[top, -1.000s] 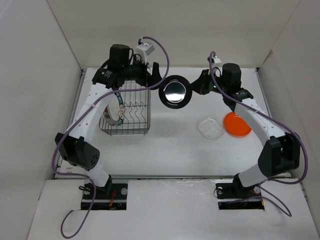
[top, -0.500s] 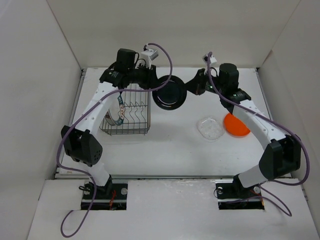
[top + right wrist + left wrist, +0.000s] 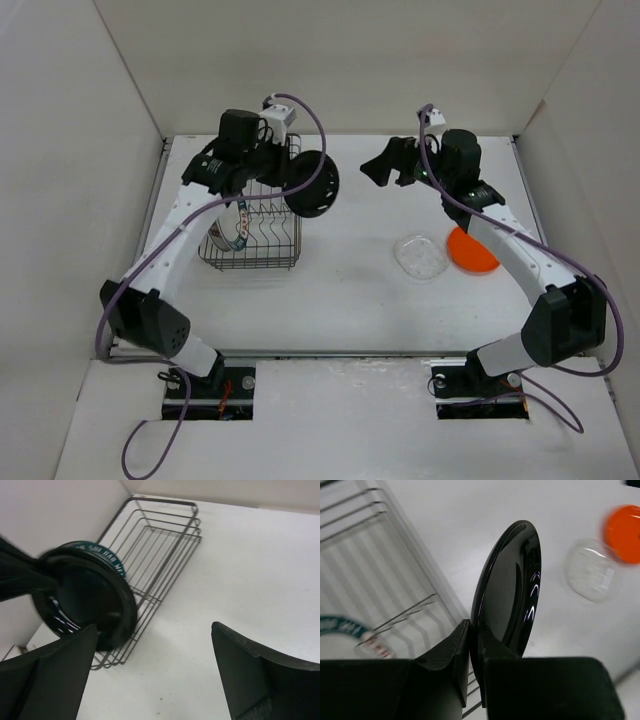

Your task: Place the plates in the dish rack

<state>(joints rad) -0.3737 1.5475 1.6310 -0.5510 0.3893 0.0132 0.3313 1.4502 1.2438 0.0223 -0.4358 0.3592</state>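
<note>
Holding the black plate (image 3: 312, 184) by its rim, the left gripper (image 3: 290, 180) is clamped shut on it. The plate stands on edge, raised off the counter (image 3: 350, 290). In the top view it sits at the upper right corner of the dish rack (image 3: 255, 262), left of frame centre. It is not yet over the rack's interior. One plate with a green patterned rim (image 3: 232, 222) stands upright at the rack's left end. The right gripper (image 3: 385, 165), upper centre of frame, has its jaws spread wide and carries nothing. The clear plate (image 3: 421, 256) and orange plate (image 3: 473, 249) lie flat on the counter at right of frame, just beside one another.
</note>
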